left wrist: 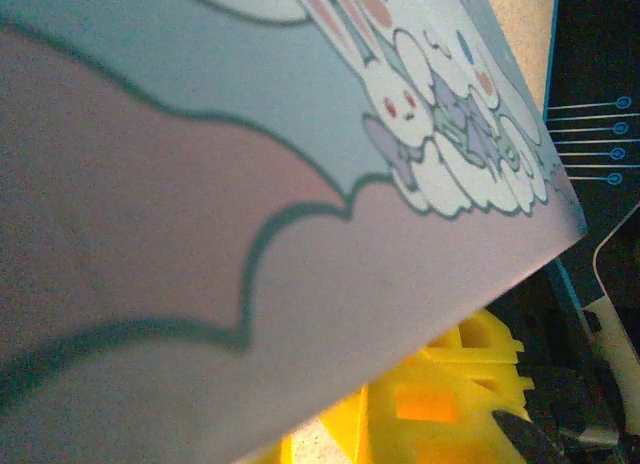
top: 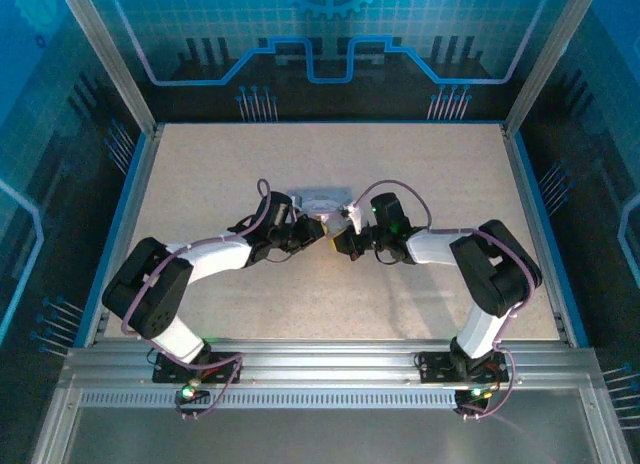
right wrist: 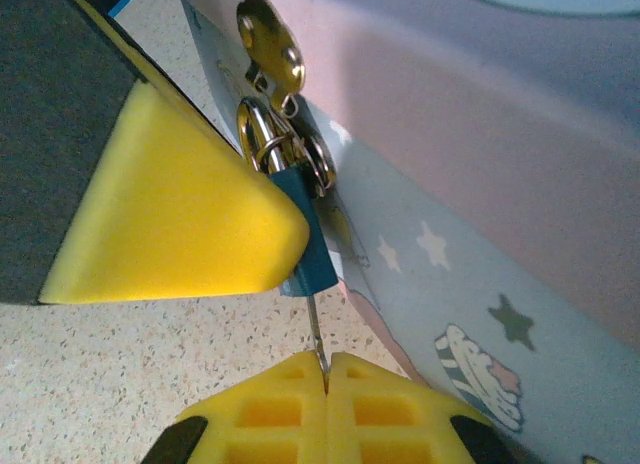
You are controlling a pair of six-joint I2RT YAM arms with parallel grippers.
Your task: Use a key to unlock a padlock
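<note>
Speckled beige table (top: 420, 164) shows in the top view, bare on every side out to its blue rim. That leaves me wide room left, right and far. The arms crowd the middle, where the left gripper (top: 306, 232) and the right gripper (top: 346, 240) meet nose to nose just in front of the lilac tin (top: 322, 196). Their dark wrists and cables hide the lock and the fingertips, so from here I cannot tell how either set of jaws stands.

In the left wrist view the tin's printed lid (left wrist: 250, 234) sits so close that it blurs, and its lower edge runs diagonally across the picture. Yellow lattice pieces (left wrist: 440, 394) peek out beneath that edge. They are the left gripper's own fingers, but I cannot tell whether the left gripper is spread or closed.

The right wrist view is the clear one. The padlock (right wrist: 312, 249) hangs at the tin's side wall (right wrist: 480, 214), with its silvery shackle (right wrist: 258, 134) looped through a brass latch (right wrist: 272, 44). A broad yellow finger pad (right wrist: 170, 214) lies against the lock's left face and hides part of its blue body. The key (right wrist: 315, 329) is a thin shaft running from the lock's underside down into the right gripper (right wrist: 325, 369), whose pads are pressed together on it. The key's head is buried between them. Open table (right wrist: 90, 384) lies to the lower left.
</note>
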